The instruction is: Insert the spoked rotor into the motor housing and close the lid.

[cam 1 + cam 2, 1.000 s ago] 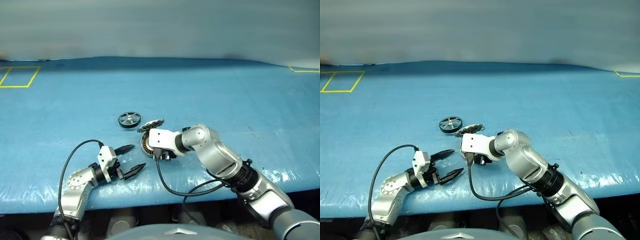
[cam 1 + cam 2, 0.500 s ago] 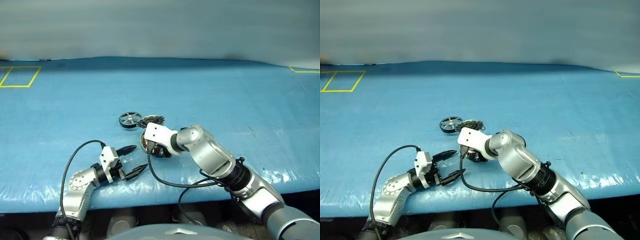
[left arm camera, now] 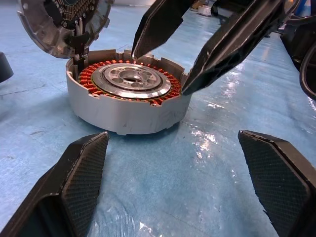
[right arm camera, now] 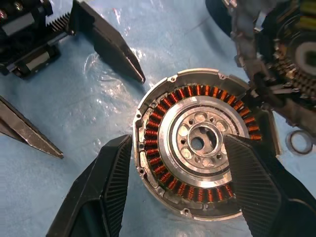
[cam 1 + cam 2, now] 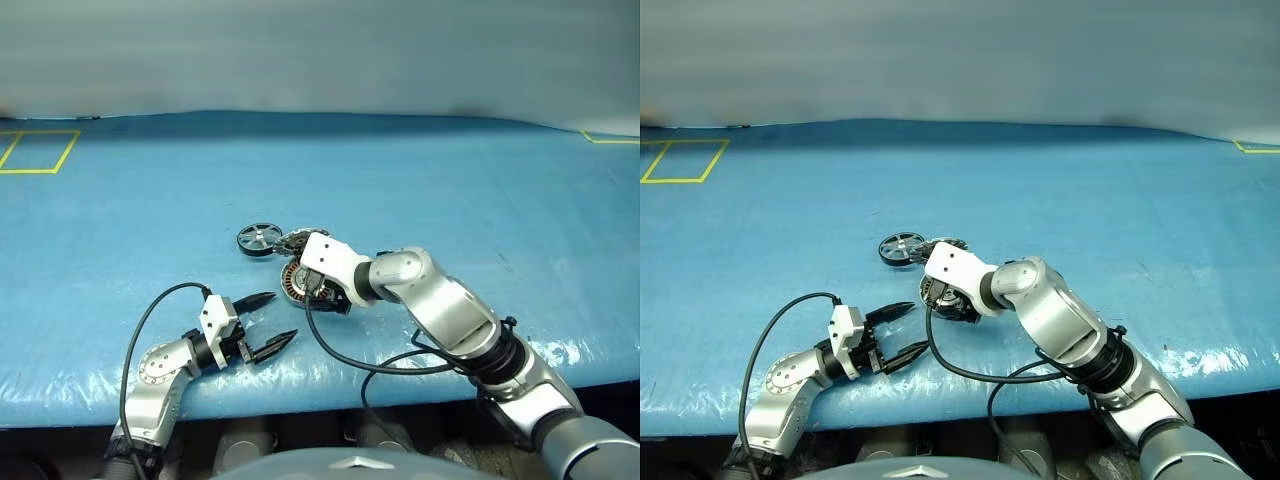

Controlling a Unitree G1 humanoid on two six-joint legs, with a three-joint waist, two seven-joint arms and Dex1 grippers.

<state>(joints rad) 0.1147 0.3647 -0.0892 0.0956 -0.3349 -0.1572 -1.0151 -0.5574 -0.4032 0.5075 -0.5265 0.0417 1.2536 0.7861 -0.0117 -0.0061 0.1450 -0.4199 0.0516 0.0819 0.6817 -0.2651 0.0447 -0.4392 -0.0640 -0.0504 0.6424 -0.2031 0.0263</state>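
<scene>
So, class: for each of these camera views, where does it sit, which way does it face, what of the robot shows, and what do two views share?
Head, both eyes: look forward and down over the blue table; both arms show; black-rimmed spoked rotor lies beyond.
Left wrist: low, level, between the open left gripper's fingers, facing the round silver copper-wound motor housing and raised grey toothed lid.
Right wrist: above, looking down between the right gripper's fingers.
Shared: both wrists see the housing.

Counter spread with glossy blue plastic sheet, creased, glare along near edge. Yellow tape rectangle at upper left of frame; yellow tape corner at far upper right. Small thin ring lies flat on the sheet. Pale grey wall across top.
</scene>
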